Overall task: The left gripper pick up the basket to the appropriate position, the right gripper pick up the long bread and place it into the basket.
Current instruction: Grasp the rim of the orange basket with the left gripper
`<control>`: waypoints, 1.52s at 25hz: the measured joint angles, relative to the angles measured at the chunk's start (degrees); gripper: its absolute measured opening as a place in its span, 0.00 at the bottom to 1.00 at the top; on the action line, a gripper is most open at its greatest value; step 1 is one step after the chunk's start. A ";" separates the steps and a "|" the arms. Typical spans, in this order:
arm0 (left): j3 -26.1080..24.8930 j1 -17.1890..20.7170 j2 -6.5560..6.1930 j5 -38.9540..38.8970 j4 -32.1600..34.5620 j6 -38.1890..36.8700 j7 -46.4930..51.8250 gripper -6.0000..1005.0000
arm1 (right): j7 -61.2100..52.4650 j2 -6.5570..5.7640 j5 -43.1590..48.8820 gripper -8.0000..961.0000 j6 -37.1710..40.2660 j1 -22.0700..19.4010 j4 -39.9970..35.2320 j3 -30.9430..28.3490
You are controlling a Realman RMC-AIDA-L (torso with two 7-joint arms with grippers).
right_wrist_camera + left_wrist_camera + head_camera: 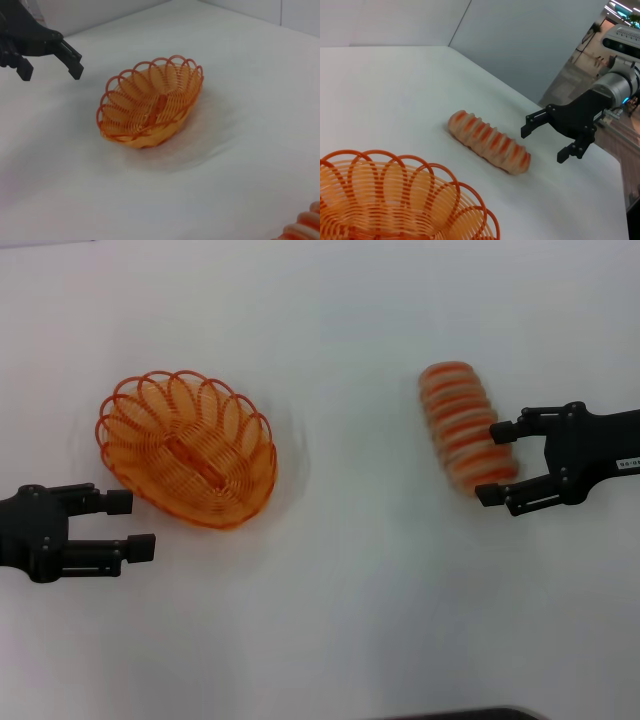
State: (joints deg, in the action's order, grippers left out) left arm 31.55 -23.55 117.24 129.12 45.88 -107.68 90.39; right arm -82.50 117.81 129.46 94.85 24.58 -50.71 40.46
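Two grippers work here: the left gripper [135, 525], fingers spread and holding nothing, sits just left of the basket [187, 450] on the left of the white table [350, 620], while the right gripper [497, 464], also spread, has its fingertips at the near end of the long bread [463, 426] on the right. To do this step well, I judge the left should close squarely on the basket's near rim, and the right should straddle the loaf across its width before lifting. One basket and one loaf are in view.

White table [380, 620] w/ grey wall [530, 45] behind.
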 joint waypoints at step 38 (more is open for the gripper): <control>15.83 -16.36 -1.31 17.06 9.45 26.35 32.88 0.84 | -3.35 -0.48 0.00 0.98 0.96 2.03 -0.07 0.06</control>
State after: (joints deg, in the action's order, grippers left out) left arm 47.38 -39.91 115.93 146.18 55.33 -81.33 123.26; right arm -85.85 117.33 129.46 95.81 26.61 -50.78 40.51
